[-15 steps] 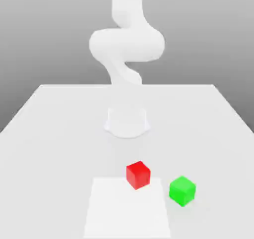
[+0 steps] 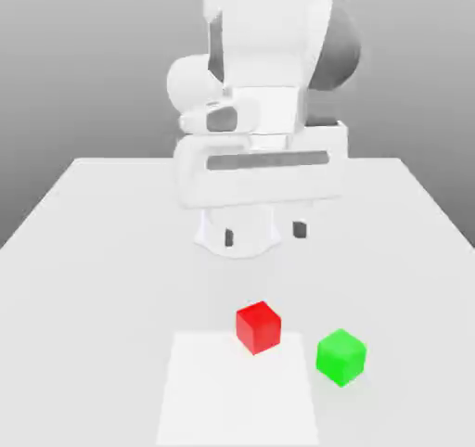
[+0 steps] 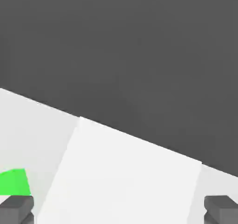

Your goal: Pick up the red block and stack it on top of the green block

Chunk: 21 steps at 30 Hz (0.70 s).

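Note:
The red block point(image 2: 258, 326) rests on the white table, at the far edge of a paler square patch point(image 2: 237, 389). The green block point(image 2: 340, 356) sits on the table just to the exterior view's right of it, slightly nearer the camera, with a small gap between them. My gripper point(image 2: 264, 234) hangs above the table behind the red block, open, its dark fingertips point(image 2: 229, 238) wide apart with nothing between them. In the hand view the gripper point(image 3: 119, 210) frames the pale patch point(image 3: 125, 172), and the green block point(image 3: 14, 181) shows beside one fingertip point(image 3: 16, 208).
The white table point(image 2: 93, 250) stretches wide on both sides of the blocks. My arm's round base point(image 2: 209, 236) stands at the middle of the table behind the gripper. Grey background lies beyond the table's far edge.
The hand has swung into the exterior view and now hangs above the table behind the red block. Both blocks have stayed where they were.

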### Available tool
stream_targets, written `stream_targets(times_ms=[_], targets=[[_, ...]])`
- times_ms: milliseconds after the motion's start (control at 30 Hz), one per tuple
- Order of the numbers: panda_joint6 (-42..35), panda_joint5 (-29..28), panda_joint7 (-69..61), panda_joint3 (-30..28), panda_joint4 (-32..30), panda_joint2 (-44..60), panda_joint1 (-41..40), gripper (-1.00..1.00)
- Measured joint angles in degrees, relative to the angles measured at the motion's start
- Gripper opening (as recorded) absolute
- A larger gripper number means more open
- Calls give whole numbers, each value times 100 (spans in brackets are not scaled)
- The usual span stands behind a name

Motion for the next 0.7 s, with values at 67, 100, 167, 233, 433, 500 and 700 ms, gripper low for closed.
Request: stream_targets(times_ms=[67, 100, 167, 233, 433, 500, 700], targets=[[526, 44, -293, -46, -312, 676, 93, 0], [845, 75, -402, -61, -384, 1089, 134, 0], [1308, 181, -539, -56, -403, 1657, 179, 0], [1692, 320, -655, 44, -365, 2109, 124, 0], [2157, 417, -740, 248, -302, 2652, -65, -100], [2152, 408, -731, 249, -302, 2652, -69, -100], [1536, 219, -587, 163, -397, 1936, -34, -100]])
